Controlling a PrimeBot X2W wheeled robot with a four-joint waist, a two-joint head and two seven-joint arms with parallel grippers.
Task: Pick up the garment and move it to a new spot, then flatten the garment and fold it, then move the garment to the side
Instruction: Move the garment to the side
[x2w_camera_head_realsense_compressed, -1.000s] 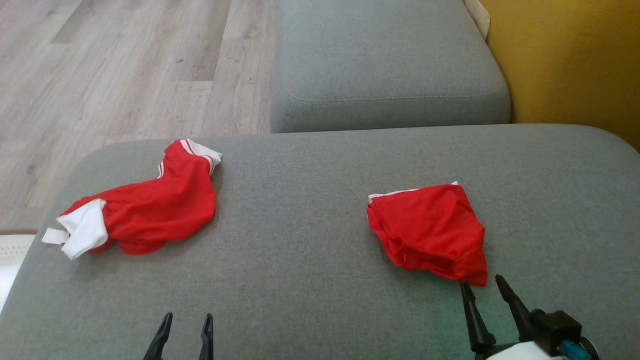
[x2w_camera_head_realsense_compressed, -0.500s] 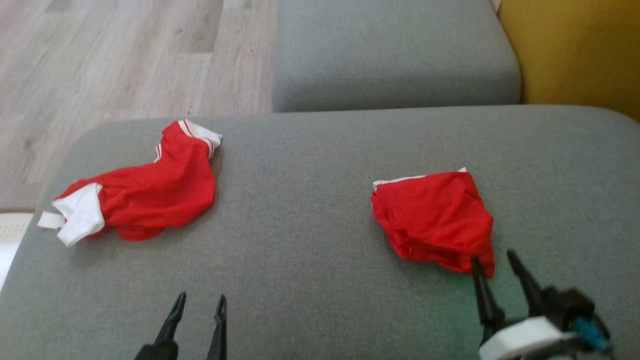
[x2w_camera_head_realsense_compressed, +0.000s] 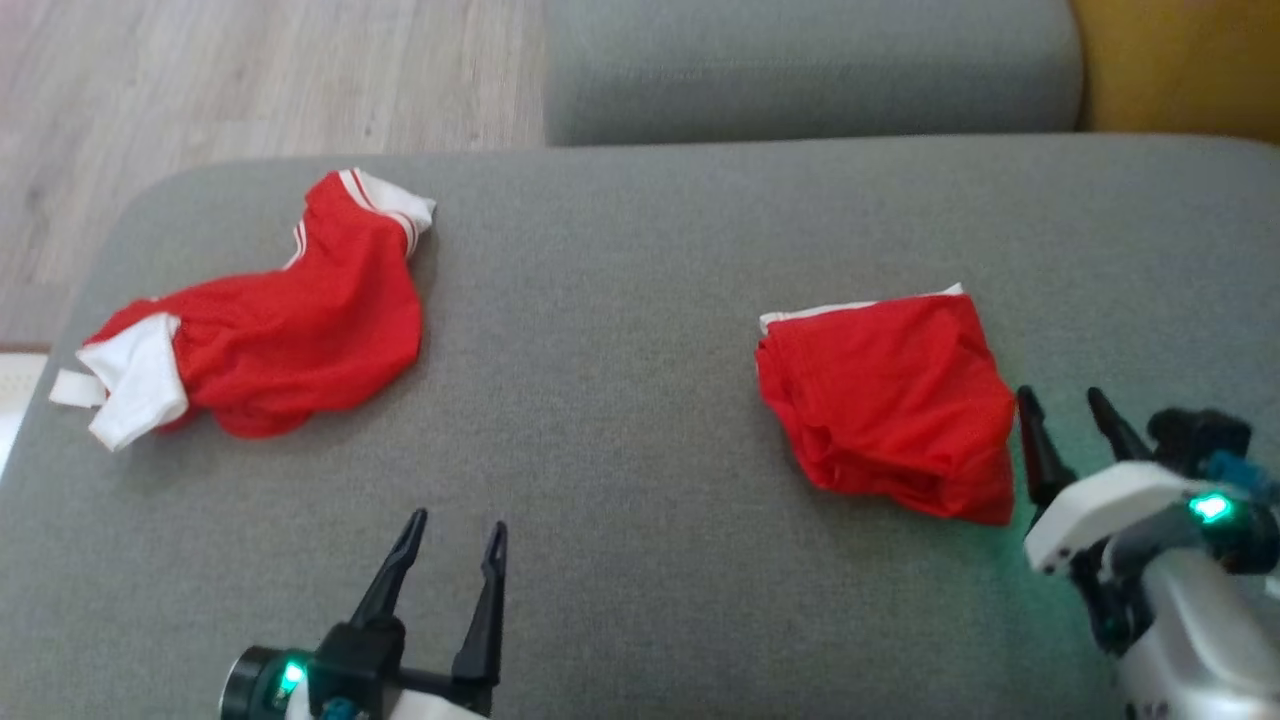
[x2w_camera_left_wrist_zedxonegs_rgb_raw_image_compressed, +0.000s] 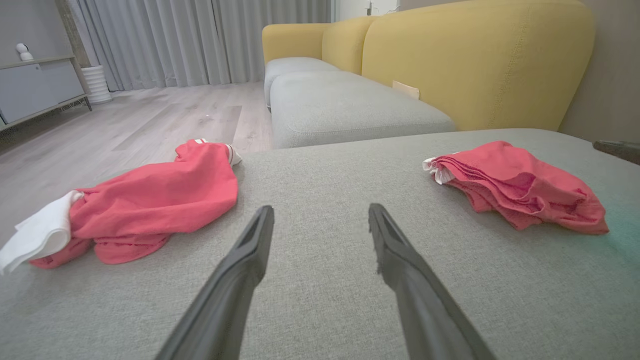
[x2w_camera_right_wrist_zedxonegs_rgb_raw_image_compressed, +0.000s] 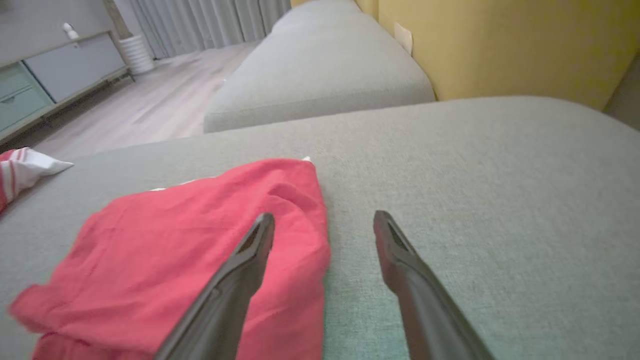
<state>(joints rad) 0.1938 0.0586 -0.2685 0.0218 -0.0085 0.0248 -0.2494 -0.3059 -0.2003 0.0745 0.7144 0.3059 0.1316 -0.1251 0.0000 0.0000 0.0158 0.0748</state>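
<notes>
Two red garments lie on the grey sofa cushion (x2w_camera_head_realsense_compressed: 620, 430), well apart: a crumpled red garment (x2w_camera_head_realsense_compressed: 270, 340) with white striped trim towards the left end, and a folded red garment (x2w_camera_head_realsense_compressed: 885, 395) towards the right.

Changes for you to note over the last second:
- The head camera has tipped down. Both garments sit higher in its view, but neither has altered in shape or lie on the cushion.
- The right claw (x2w_camera_head_realsense_compressed: 1060, 394) was below the folded garment's near corner. It now stands just beside that garment's right edge, jaws wide, holding nothing. In the right wrist view one finger overlaps the cloth's edge; you cannot tell whether it touches.
- The left claw (x2w_camera_head_realsense_compressed: 457, 522) has come further forward over bare cushion between the garments, jaws wide and empty.

Assessment: the folded garment looks folded but not yet moved to the side. The crumpled one is untouched, and the folded one is probably the next piece to pick up. You should confirm which garment the right claw is meant for before it closes.

Surface: woven grey upholstery, soft and slightly domed, so cloth will drag rather than slide. A second cushion (x2w_camera_head_realsense_compressed: 800, 70) adjoins it at the far side.

Room: pale plank floor (x2w_camera_head_realsense_compressed: 250, 70), yellow backrest (x2w_camera_left_wrist_zedxonegs_rgb_raw_image_compressed: 475, 65), grey curtains (x2w_camera_left_wrist_zedxonegs_rgb_raw_image_compressed: 200, 40), and a low cabinet (x2w_camera_left_wrist_zedxonegs_rgb_raw_image_compressed: 35, 90) along the far wall.
</notes>
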